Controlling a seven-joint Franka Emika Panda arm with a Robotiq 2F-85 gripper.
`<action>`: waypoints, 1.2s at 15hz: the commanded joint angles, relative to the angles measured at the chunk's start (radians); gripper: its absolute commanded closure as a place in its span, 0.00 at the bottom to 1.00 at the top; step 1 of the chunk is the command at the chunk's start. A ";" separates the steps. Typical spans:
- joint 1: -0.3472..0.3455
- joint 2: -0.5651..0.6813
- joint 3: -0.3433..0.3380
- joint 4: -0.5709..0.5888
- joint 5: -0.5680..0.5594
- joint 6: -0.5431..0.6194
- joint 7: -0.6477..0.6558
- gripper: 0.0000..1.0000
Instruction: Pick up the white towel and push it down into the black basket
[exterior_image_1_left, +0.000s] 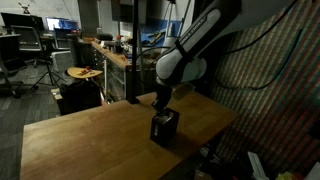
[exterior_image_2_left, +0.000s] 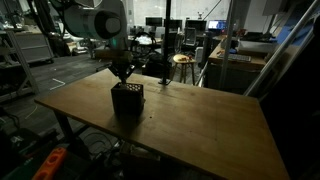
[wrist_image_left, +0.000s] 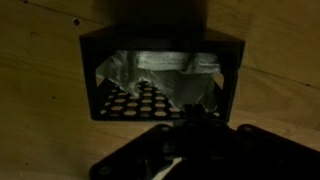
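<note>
The black basket (exterior_image_2_left: 127, 100) is standing on the wooden worktop (exterior_image_2_left: 205, 125). The white towel (wrist_image_left: 160, 68) is lying crumpled inside it. The claw (exterior_image_1_left: 163, 103) is hovering directly above the basket, jaws closed. Whether it is pinching cloth cannot be told.

In the wrist view my gripper (wrist_image_left: 196, 130) is a dark, blurred mass cut off by the bottom edge. Its fingers are closed together, but I cannot tell whether any cloth is pinched between them. Only a crumpled part of the white towel (wrist_image_left: 160, 72) shows through the mouth of the black basket (wrist_image_left: 130, 106); the rest lies behind its walls. In the first exterior view some of the towel shows through the basket's open top, in the second it is hidden inside the basket, and my fingertips in both are too small and dim to make out. My arm (exterior_image_1_left: 205, 40) is cut off by the top edge, and the wooden table (exterior_image_1_left: 90, 140) by the bottom edge. The things on the far workbench (exterior_image_1_left: 110, 50) are too small to name.
</note>
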 joint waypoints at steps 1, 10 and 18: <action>0.002 -0.023 0.002 -0.026 0.007 0.015 0.005 0.92; 0.003 -0.055 -0.005 -0.064 -0.006 0.019 0.026 0.92; 0.005 -0.077 -0.009 -0.084 -0.010 0.013 0.044 0.92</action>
